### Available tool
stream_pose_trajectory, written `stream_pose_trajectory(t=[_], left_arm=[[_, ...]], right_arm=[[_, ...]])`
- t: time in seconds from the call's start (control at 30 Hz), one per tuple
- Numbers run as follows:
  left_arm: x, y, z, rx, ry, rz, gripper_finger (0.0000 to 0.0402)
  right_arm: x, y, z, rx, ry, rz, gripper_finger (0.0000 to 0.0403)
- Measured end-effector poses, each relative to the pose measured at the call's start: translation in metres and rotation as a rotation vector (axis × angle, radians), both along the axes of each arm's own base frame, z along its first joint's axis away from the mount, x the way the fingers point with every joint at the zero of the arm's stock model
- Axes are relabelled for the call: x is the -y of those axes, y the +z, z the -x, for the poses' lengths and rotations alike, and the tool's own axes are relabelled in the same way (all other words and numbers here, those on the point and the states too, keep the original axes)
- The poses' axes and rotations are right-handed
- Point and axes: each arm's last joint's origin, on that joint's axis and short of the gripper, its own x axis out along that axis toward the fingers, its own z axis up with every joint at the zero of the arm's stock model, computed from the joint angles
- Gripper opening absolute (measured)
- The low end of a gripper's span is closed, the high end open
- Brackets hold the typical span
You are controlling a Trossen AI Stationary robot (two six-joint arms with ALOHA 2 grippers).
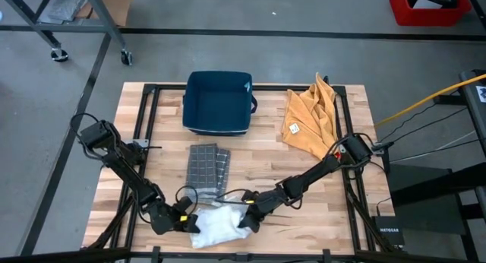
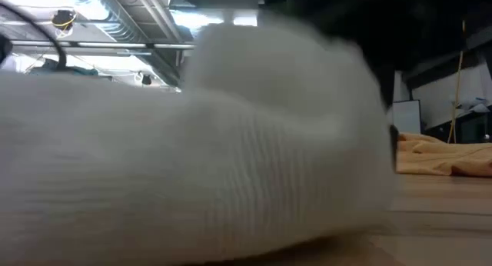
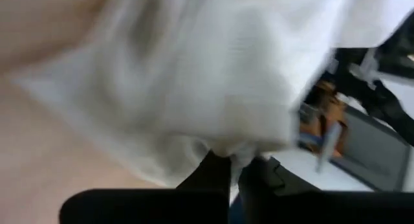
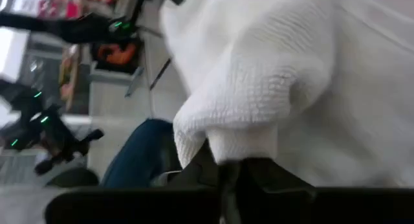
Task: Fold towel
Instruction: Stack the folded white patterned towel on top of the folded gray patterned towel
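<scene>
The white towel [image 1: 219, 226] is held up, loosely bunched, above the near edge of the wooden table [image 1: 319, 179], caught between the two pincers. The left gripper [image 1: 184, 220] sits at the towel's left side with its fingers pressed together on a fold of the cloth; the left wrist view shows the fabric [image 3: 194, 88] gathered right at the dark fingertips [image 3: 213, 169]. The right gripper [image 1: 247, 217] is at the towel's right side, likewise pinching an edge, the waffle-textured cloth [image 4: 259, 88] rising straight out of its closed fingers [image 4: 223, 169]. In the low view the towel [image 2: 192, 158] fills nearly the whole frame. Beyond the pincers, toward the table's middle, lies a folded grey towel [image 1: 208, 169]; farther back stands a dark blue bin [image 1: 218, 102], and to the right of it, behind the right gripper, a crumpled mustard-yellow cloth [image 1: 310, 117].
</scene>
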Motion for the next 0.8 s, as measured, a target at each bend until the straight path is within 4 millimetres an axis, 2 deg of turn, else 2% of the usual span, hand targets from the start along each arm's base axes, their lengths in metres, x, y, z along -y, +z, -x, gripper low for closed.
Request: stream_pose_trajectory(t=[0.13, 0.27, 0.47, 0.63, 0.8], left_arm=[[0.010, 0.014, -0.005, 0.079, -0.036, 0.024, 0.0002], [0.019, 0.025, -0.009, 0.126, -0.074, 0.000, 0.0002], [0.020, 0.019, -0.002, 0.048, -0.074, -0.047, 0.0002], [0.018, 0.011, 0.006, -0.053, -0.048, -0.079, 0.0020], [0.016, 0.008, 0.007, -0.074, -0.051, -0.112, 0.0056]], right_arm=[[-0.006, 0.015, -0.009, 0.083, 0.081, 0.014, 0.0010], [-0.008, 0.027, -0.018, 0.140, 0.118, 0.036, 0.0014], [0.002, 0.018, -0.020, -0.026, 0.127, 0.148, 0.0009], [0.006, 0.010, -0.014, -0.132, 0.134, 0.188, 0.0051], [0.005, 0.010, -0.014, -0.140, 0.166, 0.167, 0.0107]])
